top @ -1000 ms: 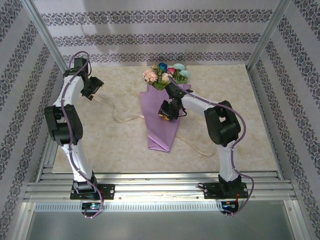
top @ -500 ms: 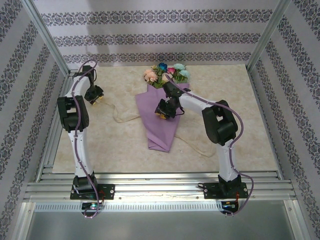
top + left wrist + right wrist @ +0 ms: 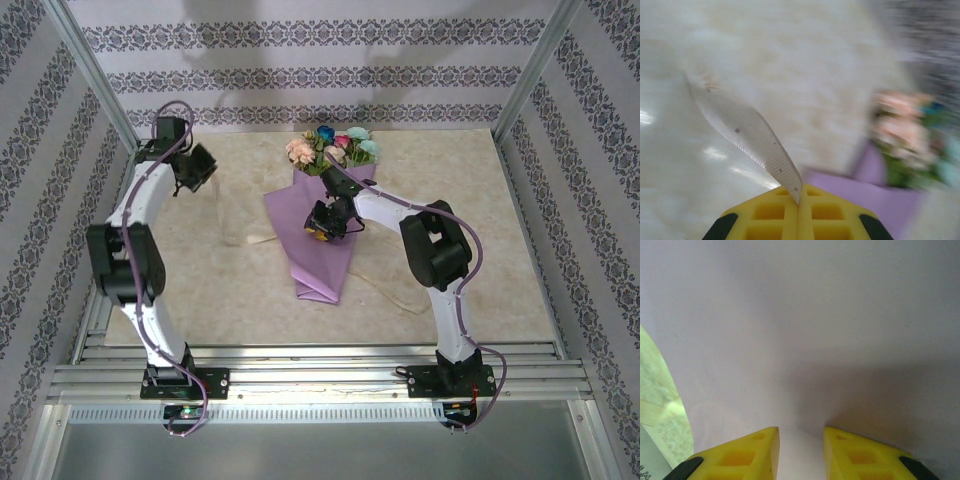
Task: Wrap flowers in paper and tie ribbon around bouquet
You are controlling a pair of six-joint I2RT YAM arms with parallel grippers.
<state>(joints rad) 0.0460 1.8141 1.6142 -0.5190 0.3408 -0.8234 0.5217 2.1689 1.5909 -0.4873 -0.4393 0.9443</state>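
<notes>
Two hands: left hand (image 3: 799,194) clamps the ribbon (image 3: 747,132), right hand (image 3: 322,222), jaws a little apart and empty, is down on the paper; a sharp tug could slip the ribbon free

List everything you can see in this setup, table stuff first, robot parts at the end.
flowers: one bunch, pink, peach, blue and teal blooms with green leaves, sticking out of the far end of the paper
paper: one sheet, lilac, folded into a cone around the stems, middle of the table, narrow end toward the arms
ribbon: one, cream, running up off the table to the left gripper, with more trailing on the table beside the paper
table: one, marbled beige
walls: patterned grey-and-white stripes, around three sides
left gripper: yellow fingers, raised at far left, shut on the ribbon
right gripper: yellow fingers, slightly apart, down at the paper's upper part
</notes>
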